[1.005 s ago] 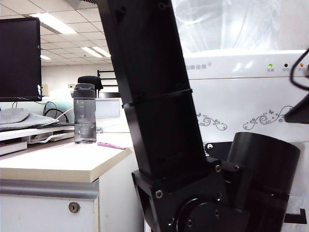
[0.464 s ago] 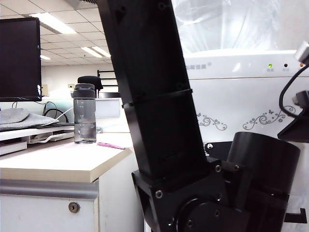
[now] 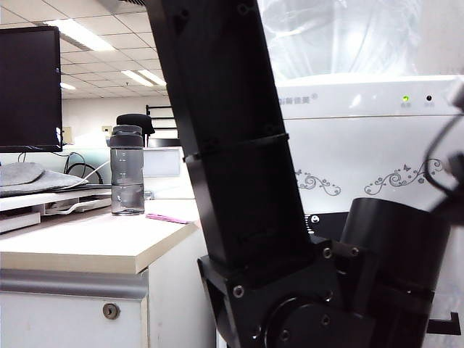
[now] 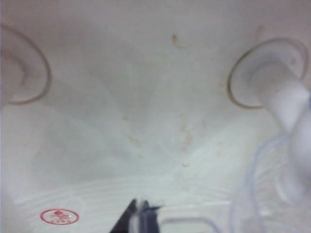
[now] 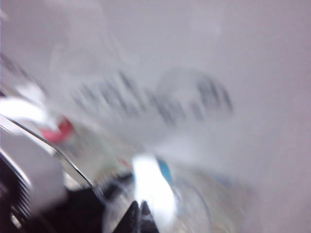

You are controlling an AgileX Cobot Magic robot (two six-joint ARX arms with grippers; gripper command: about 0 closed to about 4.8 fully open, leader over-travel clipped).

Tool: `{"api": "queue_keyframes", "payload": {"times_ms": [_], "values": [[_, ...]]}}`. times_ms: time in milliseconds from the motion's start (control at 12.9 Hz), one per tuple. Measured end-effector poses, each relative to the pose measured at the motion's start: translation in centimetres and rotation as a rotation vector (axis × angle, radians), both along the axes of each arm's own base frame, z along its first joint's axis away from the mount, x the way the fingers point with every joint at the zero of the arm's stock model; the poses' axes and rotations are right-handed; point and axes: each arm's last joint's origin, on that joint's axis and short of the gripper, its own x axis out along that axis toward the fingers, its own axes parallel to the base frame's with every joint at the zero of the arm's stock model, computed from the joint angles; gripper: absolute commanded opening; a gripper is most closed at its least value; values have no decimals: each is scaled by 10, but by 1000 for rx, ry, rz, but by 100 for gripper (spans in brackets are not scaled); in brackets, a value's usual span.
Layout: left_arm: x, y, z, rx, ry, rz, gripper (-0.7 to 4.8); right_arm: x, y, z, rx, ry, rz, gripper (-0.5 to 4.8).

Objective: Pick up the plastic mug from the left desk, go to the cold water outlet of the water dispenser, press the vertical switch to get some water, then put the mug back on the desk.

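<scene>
Clear mug (image 4: pixel 260 194) upright in left gripper (image 4: pixel 141 217), right gripper (image 5: pixel 139 213) at vertical switch (image 5: pixel 150 187).

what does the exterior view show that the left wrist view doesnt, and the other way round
Only the exterior view shows the left desk with its keyhole drawer, a smoky-grey bottle, a dark monitor, the floral scrolls and indicator lights on the water dispenser, and a black arm link blocking the middle.

Only the left wrist view shows a white tap up close, the rim of the clear plastic mug below it, and the left gripper, fingers together.

Both show the white dispenser front.
</scene>
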Motion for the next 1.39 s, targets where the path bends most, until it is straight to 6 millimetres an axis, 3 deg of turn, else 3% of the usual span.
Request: {"api": "queue_keyframes", "payload": {"times_ms": [309, 1392], "values": [[0, 0, 0, 0, 0, 0, -4, -7, -2, -7, -5, -6, -16, -1], [0, -1, 0, -2, -1, 0, -4, -4, -2, -6, -10, -30, -40, -1]]}}
